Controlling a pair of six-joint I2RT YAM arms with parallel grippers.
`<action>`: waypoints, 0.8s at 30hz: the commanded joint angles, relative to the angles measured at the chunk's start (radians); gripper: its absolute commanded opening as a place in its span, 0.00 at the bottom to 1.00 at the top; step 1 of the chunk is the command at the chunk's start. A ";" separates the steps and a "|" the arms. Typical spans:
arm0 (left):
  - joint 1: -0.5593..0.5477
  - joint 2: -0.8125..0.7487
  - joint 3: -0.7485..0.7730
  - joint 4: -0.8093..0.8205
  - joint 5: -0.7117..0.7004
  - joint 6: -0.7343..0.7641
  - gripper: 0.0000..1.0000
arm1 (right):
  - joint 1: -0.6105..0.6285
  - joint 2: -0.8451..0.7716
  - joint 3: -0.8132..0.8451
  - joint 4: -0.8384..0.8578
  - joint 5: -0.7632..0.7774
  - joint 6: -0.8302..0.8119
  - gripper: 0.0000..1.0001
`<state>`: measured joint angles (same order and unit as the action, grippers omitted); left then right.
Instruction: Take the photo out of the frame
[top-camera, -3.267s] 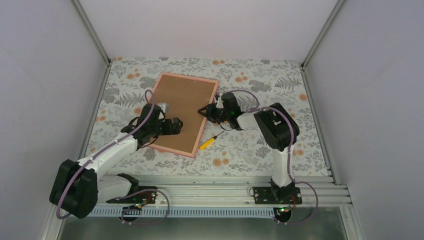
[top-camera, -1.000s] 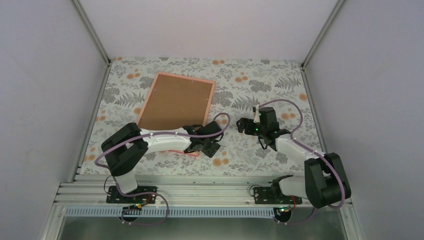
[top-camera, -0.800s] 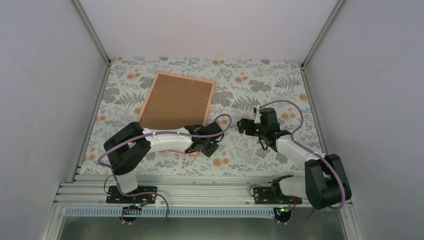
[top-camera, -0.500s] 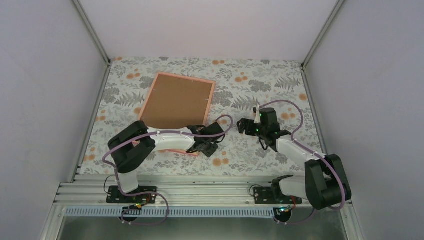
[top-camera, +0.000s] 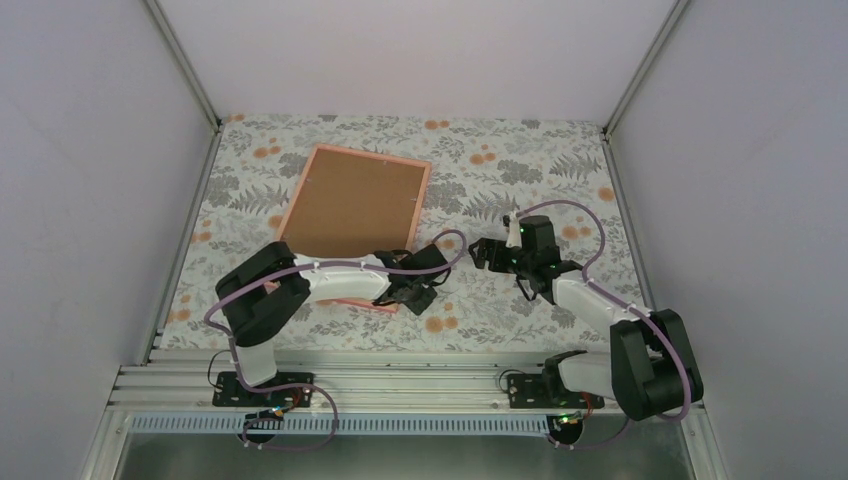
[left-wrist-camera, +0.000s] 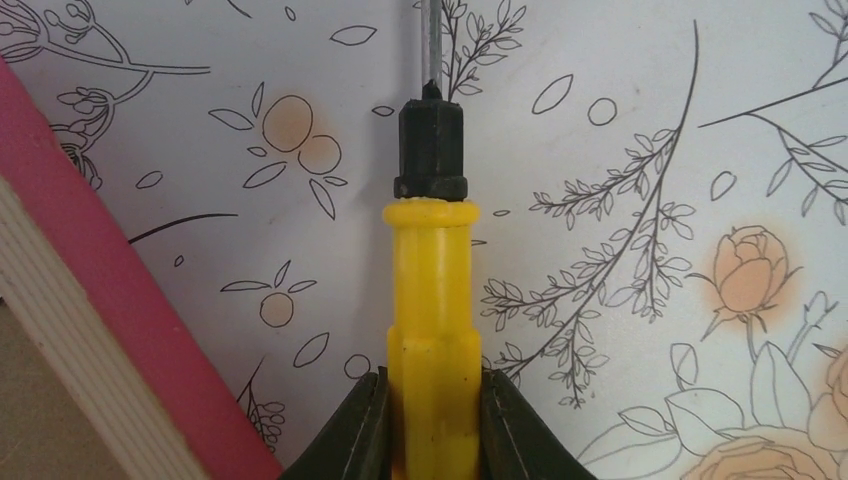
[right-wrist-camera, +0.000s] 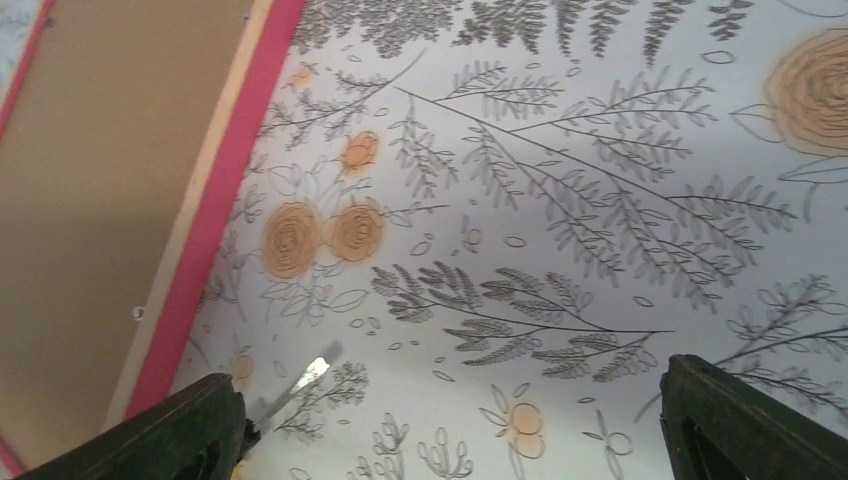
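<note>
The frame (top-camera: 350, 212) lies back up on the floral table, a thin pink border round a brown board. The photo is hidden under that board. My left gripper (top-camera: 418, 293) is at the frame's near right corner, shut on the yellow handle of a screwdriver (left-wrist-camera: 432, 300). Its black collar and metal shaft point away over the table, and the pink frame edge (left-wrist-camera: 110, 330) runs just left of it. My right gripper (top-camera: 484, 252) hovers open to the right of the frame, with nothing between its fingers. In the right wrist view the frame border (right-wrist-camera: 215, 215) and the screwdriver tip (right-wrist-camera: 300, 384) show at left.
The floral tablecloth (top-camera: 520, 170) covers the whole work surface. White walls with metal posts close it in on three sides. The rail (top-camera: 400, 385) holding both arm bases runs along the near edge.
In the last second my left jaws closed on the screwdriver handle. Since the earliest frame, the left arm swung to the frame's near right corner, the right arm drew back, and the frame turned slightly.
</note>
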<state>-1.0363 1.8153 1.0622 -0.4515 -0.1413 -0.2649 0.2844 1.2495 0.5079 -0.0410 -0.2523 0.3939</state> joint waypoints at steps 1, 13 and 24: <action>0.000 -0.058 0.034 -0.015 0.026 0.016 0.15 | -0.011 -0.032 -0.015 0.045 -0.092 0.015 0.94; 0.052 -0.206 0.026 0.007 0.154 0.010 0.15 | -0.010 -0.067 -0.061 0.238 -0.379 0.153 0.93; 0.119 -0.317 -0.022 0.101 0.315 -0.027 0.14 | 0.035 -0.031 -0.144 0.567 -0.527 0.389 0.82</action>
<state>-0.9283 1.5284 1.0615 -0.4049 0.1020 -0.2768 0.2955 1.2060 0.3866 0.3531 -0.7063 0.6689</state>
